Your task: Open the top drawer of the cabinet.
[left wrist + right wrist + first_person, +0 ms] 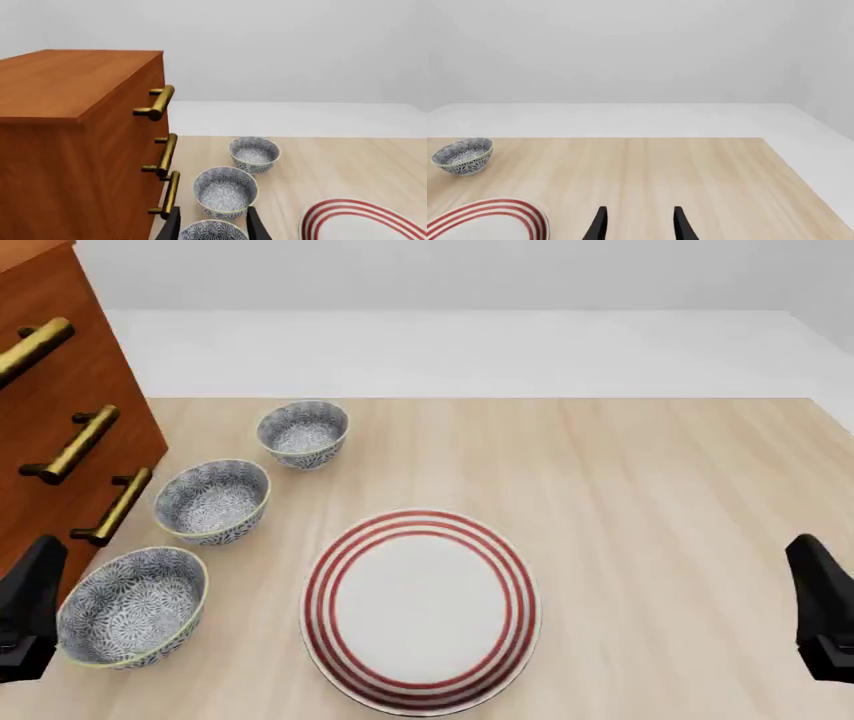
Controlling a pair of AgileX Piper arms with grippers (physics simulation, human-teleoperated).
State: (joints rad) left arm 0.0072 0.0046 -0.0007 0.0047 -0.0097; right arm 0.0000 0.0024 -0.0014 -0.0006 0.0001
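You're at the approach step: the tall reddish-brown wooden cabinet (73, 145) is shut. Both jaws spread, empty; next, bring your left gripper (213, 225) up to the top drawer's gold brass bar handle (159, 102).

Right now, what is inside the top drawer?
Nothing inside can be seen: the top drawer sits shut, flush with the cabinet front, so its interior is covered. Only its brass handle shows. The cabinet's top surface is bare wood.
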